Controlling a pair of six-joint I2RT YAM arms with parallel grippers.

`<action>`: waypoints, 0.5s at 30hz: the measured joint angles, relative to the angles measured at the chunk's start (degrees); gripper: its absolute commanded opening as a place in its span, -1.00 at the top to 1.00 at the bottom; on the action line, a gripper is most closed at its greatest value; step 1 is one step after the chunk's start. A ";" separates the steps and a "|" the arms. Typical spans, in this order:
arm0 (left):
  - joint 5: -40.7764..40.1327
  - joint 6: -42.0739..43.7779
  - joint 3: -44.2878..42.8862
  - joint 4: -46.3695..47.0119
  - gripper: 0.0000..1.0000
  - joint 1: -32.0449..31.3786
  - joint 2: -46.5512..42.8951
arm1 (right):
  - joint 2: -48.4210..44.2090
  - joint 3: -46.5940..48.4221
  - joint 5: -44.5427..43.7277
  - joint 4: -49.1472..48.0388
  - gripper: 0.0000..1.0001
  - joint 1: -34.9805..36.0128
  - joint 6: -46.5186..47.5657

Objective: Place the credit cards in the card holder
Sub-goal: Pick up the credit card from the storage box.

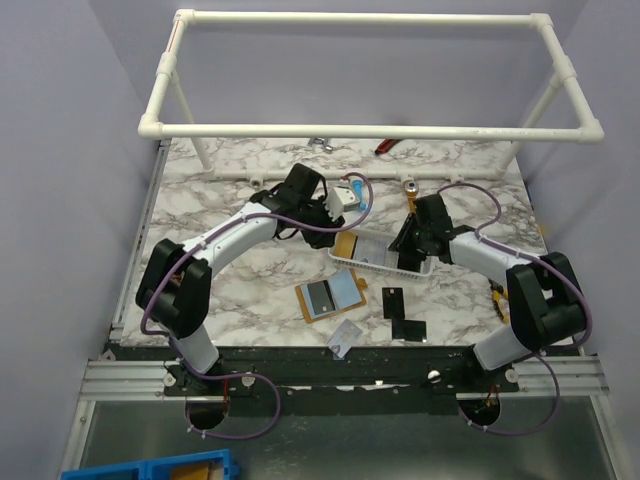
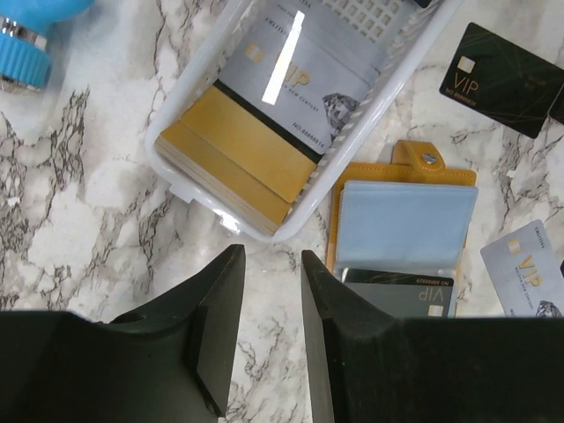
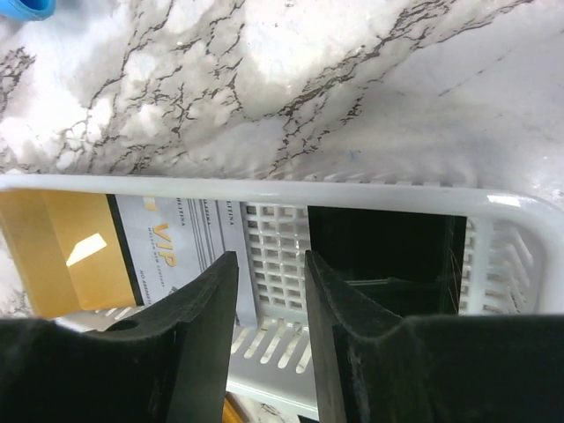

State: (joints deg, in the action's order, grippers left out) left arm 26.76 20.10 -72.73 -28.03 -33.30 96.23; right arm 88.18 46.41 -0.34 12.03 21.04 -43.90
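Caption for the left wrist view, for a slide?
Open left pincer beside a white basket holding gold cards and a silver card; orange card holder lies open nearby, one dark card sleeved.

Tabletop (image 2: 88,220) glossy marble-look, basket (image 2: 192,70) wht plastic, card holder (image 2: 388,172) matt leather-like, credit cards (image 2: 300,79) shiny.

The table (image 2: 70,220) is showing white marble with grey-black veining. The basket (image 2: 220,216) is reading white, with a mesh grid pattern. The card holder (image 2: 401,229) is showing an orange-brown cover and pale blue sleeves. The gold cards (image 2: 233,154) are reading yellowish-gold; the silvery card (image 2: 300,79) is carrying gold VIP lettering. The black card (image 2: 502,79) is showing fine gold lines.
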 measured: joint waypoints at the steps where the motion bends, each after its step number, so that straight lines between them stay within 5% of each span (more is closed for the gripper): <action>1: -0.02 0.13 -0.37 -0.24 0.35 -0.74 0.15 | -0.17 -0.48 1.01 -0.83 0.20 -0.61 -0.09; 15: -2.08 6.56 -15.06 0.26 0.35 -7.43 13.31 | 4.66 -3.72 13.62 -13.57 0.27 -2.03 -1.75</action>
State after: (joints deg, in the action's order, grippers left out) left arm 24.69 26.65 -87.79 -27.77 -40.73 109.54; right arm 92.84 42.70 13.28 -1.54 19.00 -45.65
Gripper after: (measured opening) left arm 0.327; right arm 0.385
